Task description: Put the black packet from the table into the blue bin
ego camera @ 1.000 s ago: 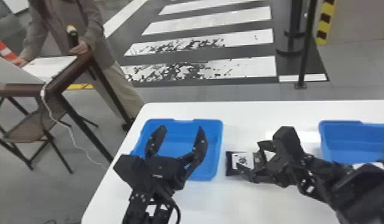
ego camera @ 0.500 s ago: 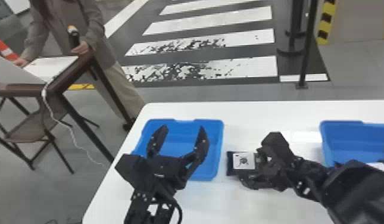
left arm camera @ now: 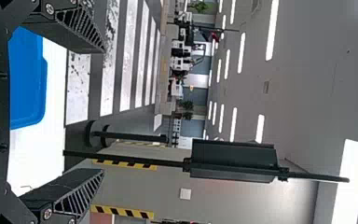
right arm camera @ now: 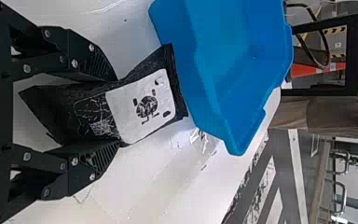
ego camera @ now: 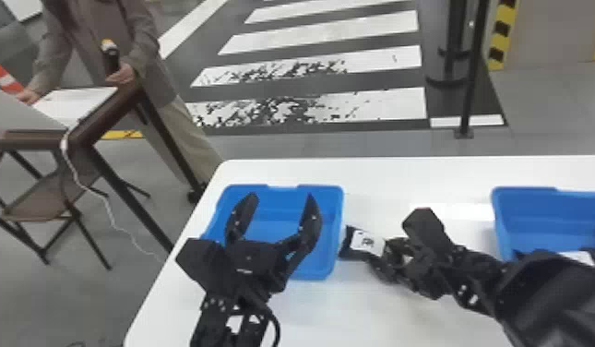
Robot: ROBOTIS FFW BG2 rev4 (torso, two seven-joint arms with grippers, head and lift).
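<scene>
Beside the left-hand blue bin (ego camera: 329,200) on a white worktop (ego camera: 356,314), the robot's right pincer (ego camera: 382,254) grips the black packet (ego camera: 366,242), its two fingers pressed against opposite edges. The packet is outside the bin, its far end close to the wall, a white label with a dark design showing; whether the two touch cannot be told. The left pincer (ego camera: 280,203), fingers spread wide, hangs above the same bin. A second blue bin (ego camera: 524,230) sits farther right, partly hidden by the right arm.
</scene>
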